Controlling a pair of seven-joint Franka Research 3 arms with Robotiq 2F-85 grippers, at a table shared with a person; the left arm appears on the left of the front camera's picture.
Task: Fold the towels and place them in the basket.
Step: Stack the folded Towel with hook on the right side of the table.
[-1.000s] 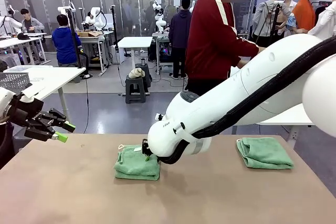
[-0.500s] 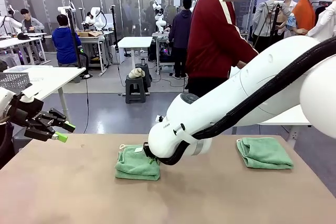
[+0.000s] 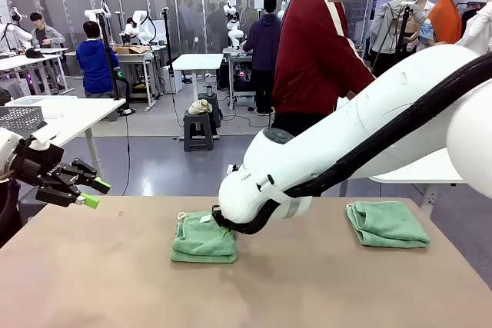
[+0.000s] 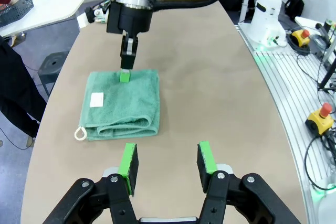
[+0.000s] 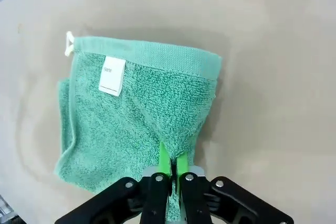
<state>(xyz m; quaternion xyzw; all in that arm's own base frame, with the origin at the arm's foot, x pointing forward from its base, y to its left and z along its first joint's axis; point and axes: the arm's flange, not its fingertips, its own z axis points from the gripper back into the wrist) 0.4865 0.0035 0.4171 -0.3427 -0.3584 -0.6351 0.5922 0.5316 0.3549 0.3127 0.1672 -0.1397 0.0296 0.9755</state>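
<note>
Table surface (image 3: pixel 100 282), tan and matte, carries two folded mint-green towels. Nearest the left arm's wrist camera, the left gripper (image 4: pixel 168 167) hangs above bare tabletop with its green pads (image 4: pixel 128 167) parted to a medium width and nothing between them; in the front view the same gripper (image 3: pixel 88 190) sits high at the table's left edge, well apart from both towels.

Beyond it lies the centre towel (image 4: pixel 123 106), folded into a thick rectangle with a white label (image 4: pixel 97 99) on top and a small white loop (image 4: pixel 80 133) at one corner. The right gripper (image 5: pixel 170 169) meets this towel (image 5: pixel 134 119) at its edge: the jaws are pressed together on a pinched ridge of terry cloth (the pile puckers upward between the pads). From the left wrist view, the right gripper (image 4: pixel 125 69) points straight down, fingertips on the towel's far edge.

Farther to the robot's right, the second towel (image 3: pixel 387 224) rests flat and folded on the table, untouched.

At the far side of the table stands a person in a dark red jacket (image 3: pixel 311 51).
</note>
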